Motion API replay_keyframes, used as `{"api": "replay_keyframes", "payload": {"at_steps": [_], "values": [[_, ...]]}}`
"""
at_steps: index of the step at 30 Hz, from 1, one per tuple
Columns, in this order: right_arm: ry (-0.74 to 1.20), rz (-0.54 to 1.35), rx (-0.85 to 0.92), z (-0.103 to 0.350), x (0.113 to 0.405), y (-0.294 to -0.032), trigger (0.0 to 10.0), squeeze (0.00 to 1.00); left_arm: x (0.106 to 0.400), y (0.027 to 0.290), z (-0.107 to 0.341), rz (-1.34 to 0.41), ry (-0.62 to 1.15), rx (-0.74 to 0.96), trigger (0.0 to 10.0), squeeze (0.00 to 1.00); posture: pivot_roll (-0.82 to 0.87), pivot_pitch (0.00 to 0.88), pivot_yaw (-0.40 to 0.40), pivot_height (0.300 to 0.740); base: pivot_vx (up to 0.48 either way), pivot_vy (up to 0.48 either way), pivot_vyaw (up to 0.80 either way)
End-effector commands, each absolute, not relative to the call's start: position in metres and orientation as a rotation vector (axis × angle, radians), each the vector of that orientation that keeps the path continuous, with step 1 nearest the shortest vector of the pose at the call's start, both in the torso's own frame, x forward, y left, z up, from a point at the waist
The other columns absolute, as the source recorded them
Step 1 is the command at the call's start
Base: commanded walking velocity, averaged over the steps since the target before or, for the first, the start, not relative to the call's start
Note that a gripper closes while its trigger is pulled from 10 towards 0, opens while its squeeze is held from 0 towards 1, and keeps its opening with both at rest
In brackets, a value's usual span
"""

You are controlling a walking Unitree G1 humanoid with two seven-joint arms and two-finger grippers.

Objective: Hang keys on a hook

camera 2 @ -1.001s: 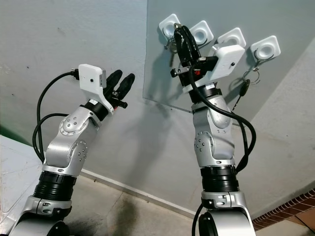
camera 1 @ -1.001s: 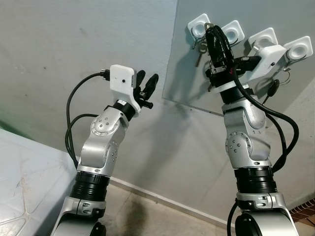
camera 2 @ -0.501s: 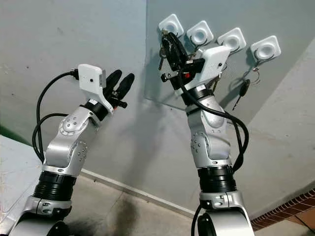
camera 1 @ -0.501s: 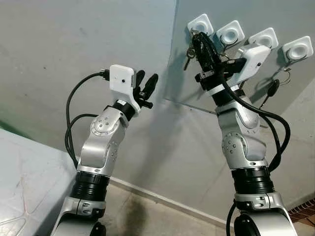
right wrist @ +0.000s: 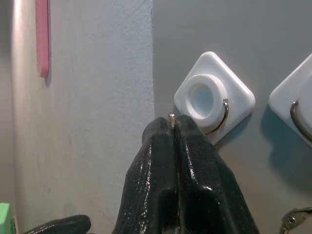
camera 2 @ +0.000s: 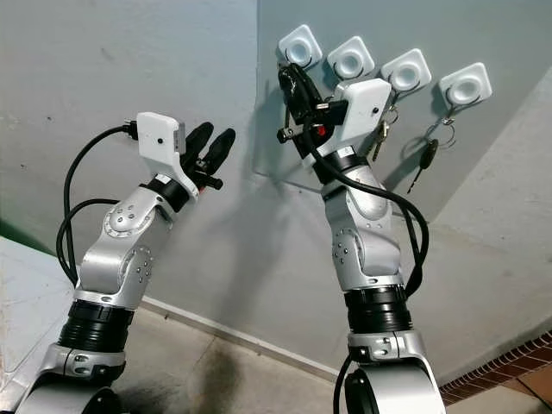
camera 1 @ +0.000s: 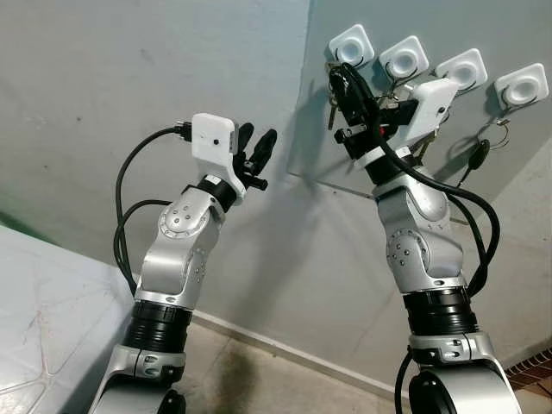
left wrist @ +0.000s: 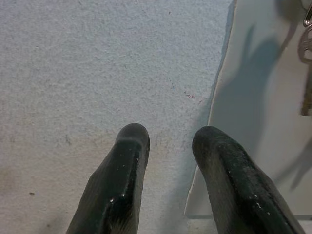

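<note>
Four white hooks sit in a row on a grey panel (camera 1: 345, 168) on the wall. My right gripper (camera 1: 336, 76) is raised to the leftmost hook (camera 1: 352, 45), its tips just below and left of it. It is shut on the keys (camera 1: 331, 109), which dangle under the fingers. In the right wrist view the shut fingertips (right wrist: 161, 134) pinch a bit of metal (right wrist: 171, 117) beside that hook's wire (right wrist: 223, 117). My left gripper (camera 1: 257, 138) is held up open, left of the panel, with nothing in it (left wrist: 170, 139).
A black-headed key (camera 1: 477, 153) hangs from the rightmost hook (camera 1: 523, 86), and more keys (camera 2: 384, 129) hang near the third hook. A pale surface (camera 1: 43, 319) lies at lower left. Brick flooring (camera 1: 535, 362) shows at lower right.
My right gripper has swung left and slightly down with the keys, from between the first two hooks to just under the leftmost hook. The left arm has stayed still.
</note>
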State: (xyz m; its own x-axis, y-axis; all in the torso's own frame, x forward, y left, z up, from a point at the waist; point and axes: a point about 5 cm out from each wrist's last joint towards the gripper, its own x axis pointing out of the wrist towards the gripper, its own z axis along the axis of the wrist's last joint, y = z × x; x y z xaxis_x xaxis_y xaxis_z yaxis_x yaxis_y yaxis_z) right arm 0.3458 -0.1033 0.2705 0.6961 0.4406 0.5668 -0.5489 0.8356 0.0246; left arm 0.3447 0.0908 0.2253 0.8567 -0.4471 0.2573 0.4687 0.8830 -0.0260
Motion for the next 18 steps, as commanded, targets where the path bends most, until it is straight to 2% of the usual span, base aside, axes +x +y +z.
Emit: {"api": "replay_keyframes", "payload": {"at_steps": [1,18], "values": [[-0.547,0.546,0.166,0.271,0.35,-0.103,10.0,0.0,0.344,0.089,0.229,-0.48,-0.265,-0.082,10.0,0.0,0.13,0.052,-0.061,0.74,0.0,0.0,0.0],[-0.512,0.64,-0.051,0.252,0.342,-0.097,10.0,0.0,0.344,0.088,0.229,-0.481,-0.267,-0.085,10.0,0.0,0.12,0.039,-0.061,0.74,0.0,0.0,0.0]]}}
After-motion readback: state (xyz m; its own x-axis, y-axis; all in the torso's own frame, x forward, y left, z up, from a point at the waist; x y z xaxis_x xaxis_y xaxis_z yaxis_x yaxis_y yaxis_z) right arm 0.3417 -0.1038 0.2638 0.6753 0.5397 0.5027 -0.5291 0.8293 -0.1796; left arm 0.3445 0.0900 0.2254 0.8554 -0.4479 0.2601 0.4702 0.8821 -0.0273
